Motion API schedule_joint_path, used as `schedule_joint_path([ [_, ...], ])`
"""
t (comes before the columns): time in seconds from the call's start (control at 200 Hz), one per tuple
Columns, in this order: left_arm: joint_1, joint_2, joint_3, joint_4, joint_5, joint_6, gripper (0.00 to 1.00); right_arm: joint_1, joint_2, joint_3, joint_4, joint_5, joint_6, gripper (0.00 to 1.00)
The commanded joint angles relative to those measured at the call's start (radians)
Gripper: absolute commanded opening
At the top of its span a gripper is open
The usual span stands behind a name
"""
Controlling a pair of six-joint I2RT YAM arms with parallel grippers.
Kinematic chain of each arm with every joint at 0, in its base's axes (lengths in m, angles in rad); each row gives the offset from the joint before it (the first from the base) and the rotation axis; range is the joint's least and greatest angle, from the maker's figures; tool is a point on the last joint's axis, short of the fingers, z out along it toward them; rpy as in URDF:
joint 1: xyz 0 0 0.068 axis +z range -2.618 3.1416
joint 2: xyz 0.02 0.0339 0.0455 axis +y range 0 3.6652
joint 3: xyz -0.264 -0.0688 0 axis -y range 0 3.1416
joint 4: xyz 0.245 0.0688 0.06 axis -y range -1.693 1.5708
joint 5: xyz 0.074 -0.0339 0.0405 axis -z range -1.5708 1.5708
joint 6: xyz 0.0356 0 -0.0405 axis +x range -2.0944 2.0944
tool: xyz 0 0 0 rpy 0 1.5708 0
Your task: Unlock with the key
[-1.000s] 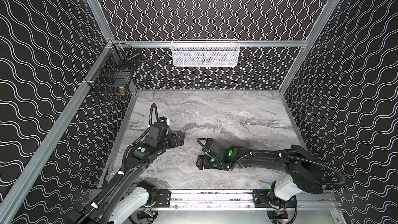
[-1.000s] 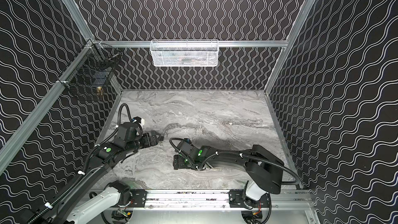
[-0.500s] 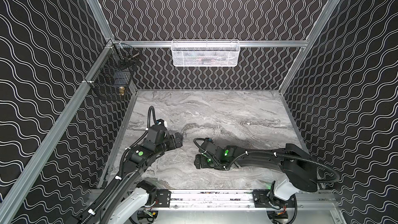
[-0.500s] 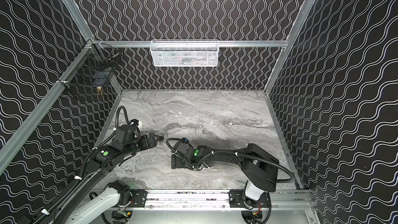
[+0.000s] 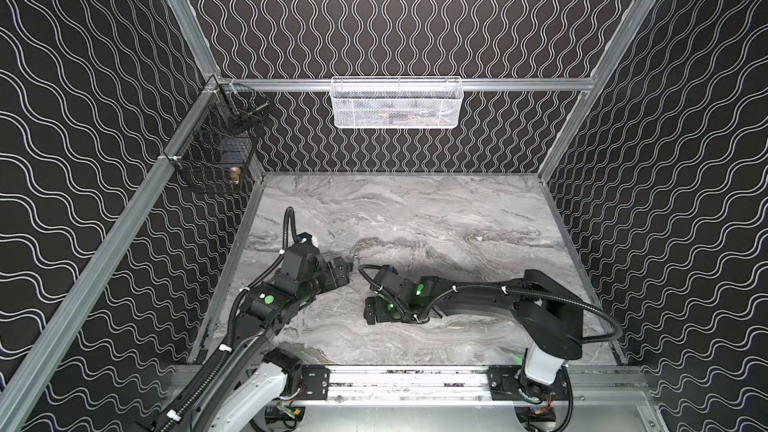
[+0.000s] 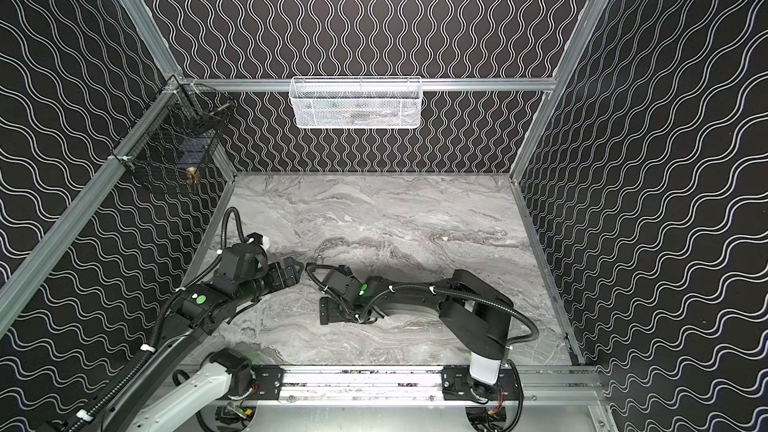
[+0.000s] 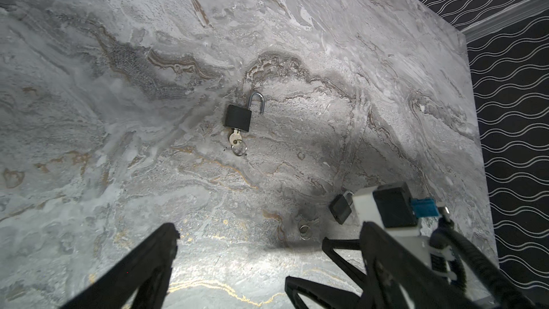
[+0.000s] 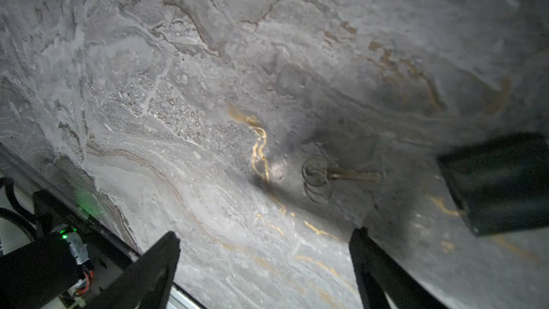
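One padlock was seen lying flat on the worktop, its shackle swung free and a key seated in its base, so that lock was judged already dealt with. A second padlock was found near it, partly hidden behind the right arm's camera housing. Whether it was latched could not be told. A loose key, ringed, was seen flat on the worktop close beside that second lock but apart from it.

The left tool was held with its jaws spread wide and nothing between them. The right tool was spread in the same way and empty, poised low near the loose key.

The step in hand was judged to be the pickup of that key by the right tool. A low approach would be called for, with the jaws closed across the key's bow, since so thin and flat a thing could easily be pushed along the worktop. The second padlock would probably have to be steadied by the left tool before insertion.
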Motion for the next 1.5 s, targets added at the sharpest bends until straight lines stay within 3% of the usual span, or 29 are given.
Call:
schedule_joint_path([
  [0.0,0.001,-0.003,0.008,-0.011,-0.027,-0.019,0.99,-0.016,0.026,0.017,-0.02,-0.026,-0.022,0.91],
  [0.455,0.002,-0.041,0.017,-0.043,-0.08,-0.051,0.99,-0.044,0.164,0.173,-0.079,-0.079,-0.162,0.89],
  [0.651,0.002,-0.055,0.02,-0.046,-0.079,-0.063,0.98,-0.061,0.118,0.186,-0.151,-0.035,-0.207,0.86],
  [1.016,0.001,-0.04,-0.008,0.002,-0.02,-0.076,0.99,-0.076,0.093,0.137,-0.125,-0.094,-0.253,0.67],
  [1.491,0.002,-0.048,-0.013,-0.001,-0.008,-0.069,0.99,-0.084,0.145,0.184,-0.153,-0.063,-0.32,0.44],
])
